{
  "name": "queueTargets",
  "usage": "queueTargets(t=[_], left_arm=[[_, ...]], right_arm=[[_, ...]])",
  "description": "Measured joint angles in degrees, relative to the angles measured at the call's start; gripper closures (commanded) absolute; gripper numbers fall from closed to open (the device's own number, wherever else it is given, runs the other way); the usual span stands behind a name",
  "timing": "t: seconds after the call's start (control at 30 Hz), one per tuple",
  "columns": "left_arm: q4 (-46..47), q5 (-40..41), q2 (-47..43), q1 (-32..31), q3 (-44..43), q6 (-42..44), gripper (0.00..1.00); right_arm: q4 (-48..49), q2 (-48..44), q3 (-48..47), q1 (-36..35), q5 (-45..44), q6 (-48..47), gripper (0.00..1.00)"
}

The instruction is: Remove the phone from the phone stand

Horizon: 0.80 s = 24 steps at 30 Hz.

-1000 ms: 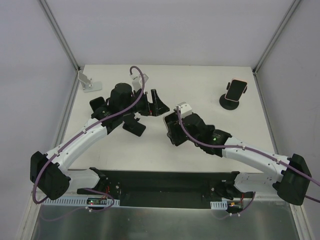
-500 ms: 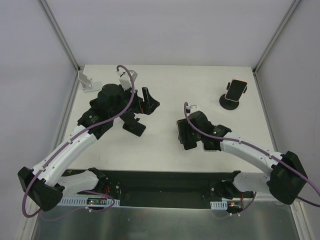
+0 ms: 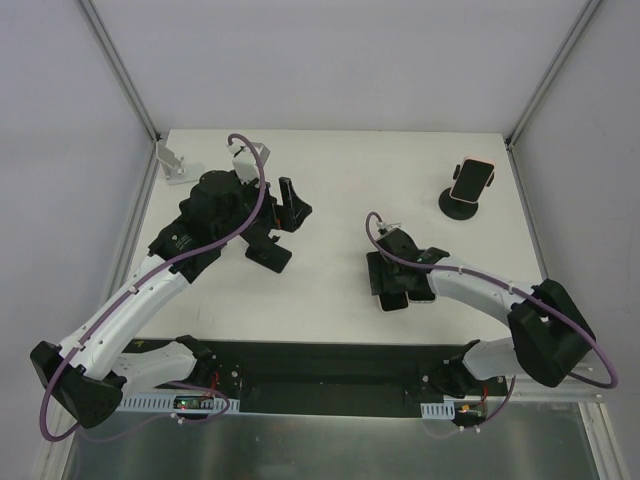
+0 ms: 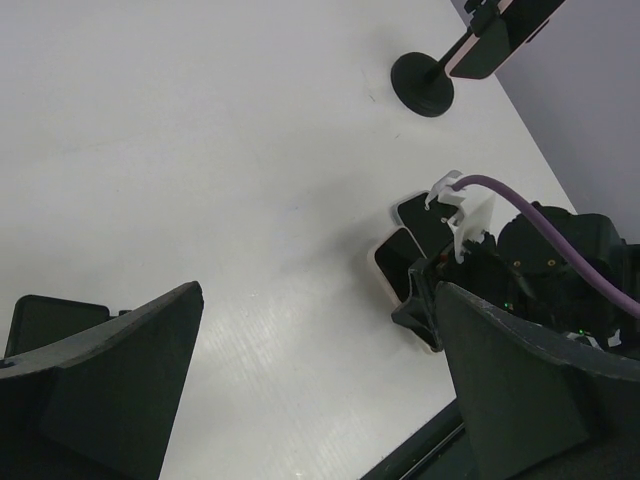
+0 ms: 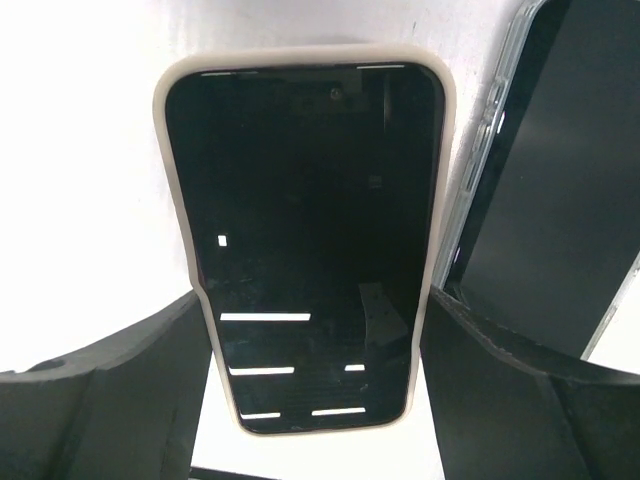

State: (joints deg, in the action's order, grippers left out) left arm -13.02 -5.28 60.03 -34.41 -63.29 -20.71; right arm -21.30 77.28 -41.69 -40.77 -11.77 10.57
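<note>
The left gripper (image 4: 318,300) is spread wide, with nothing between its fingers (image 4: 110,370). The right gripper (image 5: 312,305) is less wide, closed on a pale-cased handset (image 5: 300,200), setting it down on the table (image 5: 90,150). Another phone (image 3: 472,177) sits in a stand (image 3: 458,206), far right.

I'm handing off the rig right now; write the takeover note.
Left pincer: open, empty, above the table.
Right pincer: closed on a cased phone, setting it down, a second phone beside it.
Target phone is in the right pincer; another sits in the black stand, far right of the table, neither arm near.
Done: phone gripped and carried to beside the second phone.
To do: set the held phone down, let go of it.
</note>
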Motion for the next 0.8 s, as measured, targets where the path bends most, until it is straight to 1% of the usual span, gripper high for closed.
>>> queueTargets(t=[0.3,0.5,0.6,0.73,0.8], left_arm=[[-0.3,-0.2,0.9,0.0,0.0,0.0,0.01],[-0.3,-0.2,1.0,0.0,0.0,0.0,0.01],[-0.3,-0.2,1.0,0.0,0.0,0.0,0.01],[-0.3,-0.2,1.2,0.0,0.0,0.2,0.01],[-0.3,-0.2,1.3,0.0,0.0,0.2,0.01]], right_arm=[[3.5,5.6,0.0,1.4,-0.9,0.8,0.85],[4.7,6.1,-0.2,2.7,-1.0,1.8,0.80],[5.1,6.2,-0.2,3.1,-1.1,2.1,0.78],[5.2,7.0,-0.8,3.2,-1.5,2.1,0.71],[5.2,7.4,-1.1,3.3,-1.8,2.1,0.69]])
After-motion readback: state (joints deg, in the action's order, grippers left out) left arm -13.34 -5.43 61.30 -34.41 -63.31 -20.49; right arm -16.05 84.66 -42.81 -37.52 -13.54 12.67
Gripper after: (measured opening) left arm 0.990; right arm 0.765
